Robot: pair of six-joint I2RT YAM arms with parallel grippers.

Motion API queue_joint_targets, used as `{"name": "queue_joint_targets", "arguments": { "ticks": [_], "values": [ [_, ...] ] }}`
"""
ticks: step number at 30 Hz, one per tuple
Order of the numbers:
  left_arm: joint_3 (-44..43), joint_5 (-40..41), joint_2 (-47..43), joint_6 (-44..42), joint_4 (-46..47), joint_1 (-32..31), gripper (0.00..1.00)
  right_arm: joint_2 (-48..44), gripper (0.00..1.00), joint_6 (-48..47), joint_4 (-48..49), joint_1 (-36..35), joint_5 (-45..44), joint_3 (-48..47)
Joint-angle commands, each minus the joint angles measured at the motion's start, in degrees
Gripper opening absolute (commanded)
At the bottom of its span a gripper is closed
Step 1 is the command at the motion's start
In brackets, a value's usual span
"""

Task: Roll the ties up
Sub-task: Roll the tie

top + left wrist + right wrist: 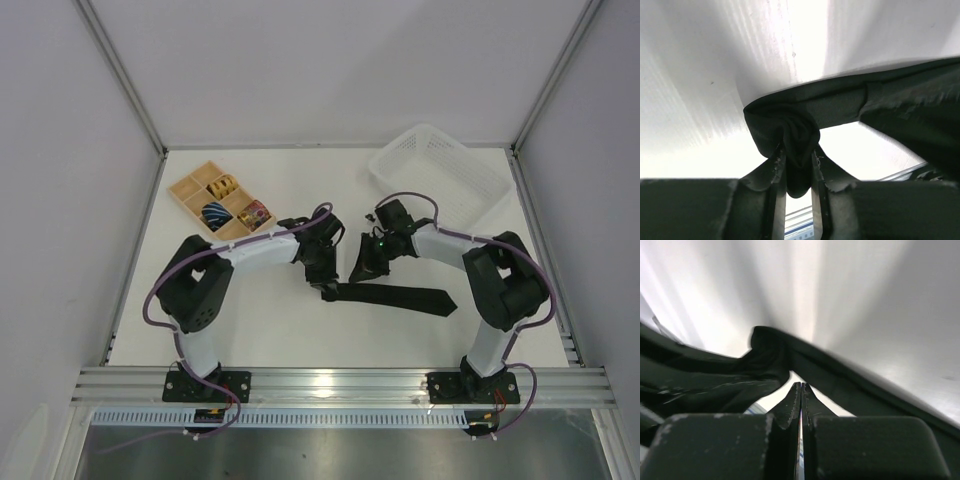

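One black tie [400, 296] lies across the middle of the table, its long strip running right to a pointed end. Its left part is bunched up between the two arms. In the left wrist view a fold of the tie [790, 125] is pinched between the fingers of my left gripper [797, 162], which sits at the strip's left end [326, 280]. My right gripper [372, 258] is shut just right of it. In the right wrist view its tips [801, 386] meet with nothing between them, and the tie [765, 355] drapes just beyond them.
A wooden divided tray [190, 188] at the back left holds three rolled coloured ties. A white plastic basket [440, 172] stands at the back right. Grey walls close in the table on three sides.
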State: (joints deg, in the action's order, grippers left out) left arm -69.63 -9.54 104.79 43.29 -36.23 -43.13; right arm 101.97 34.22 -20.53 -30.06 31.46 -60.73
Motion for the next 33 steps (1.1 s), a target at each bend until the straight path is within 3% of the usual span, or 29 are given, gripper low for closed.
{"name": "queue_joint_targets", "arguments": {
  "ticks": [1,5,12,27,33],
  "values": [
    [0.1,1.54,3.05,-1.62,1.42,-0.72,0.24,-1.52,0.0,-1.96,0.67,2.64,1.93,2.19],
    [-0.42,1.1,3.31,-2.07,1.07,-0.63,0.34,0.24,0.0,-2.31,1.29,3.34,3.6,1.76],
    [-3.41,1.89,4.54,-3.47,-1.65,-0.63,0.38,1.91,0.0,-1.87,1.9,3.08,3.52,1.67],
    [-5.43,1.81,2.09,-5.32,-3.5,-0.64,0.71,4.81,0.0,-1.88,4.53,3.61,2.29,3.69],
    [-7.89,2.24,1.2,-5.93,-4.64,-0.72,0.72,5.52,0.0,-1.35,5.51,3.61,2.73,3.43]
  ]
}}
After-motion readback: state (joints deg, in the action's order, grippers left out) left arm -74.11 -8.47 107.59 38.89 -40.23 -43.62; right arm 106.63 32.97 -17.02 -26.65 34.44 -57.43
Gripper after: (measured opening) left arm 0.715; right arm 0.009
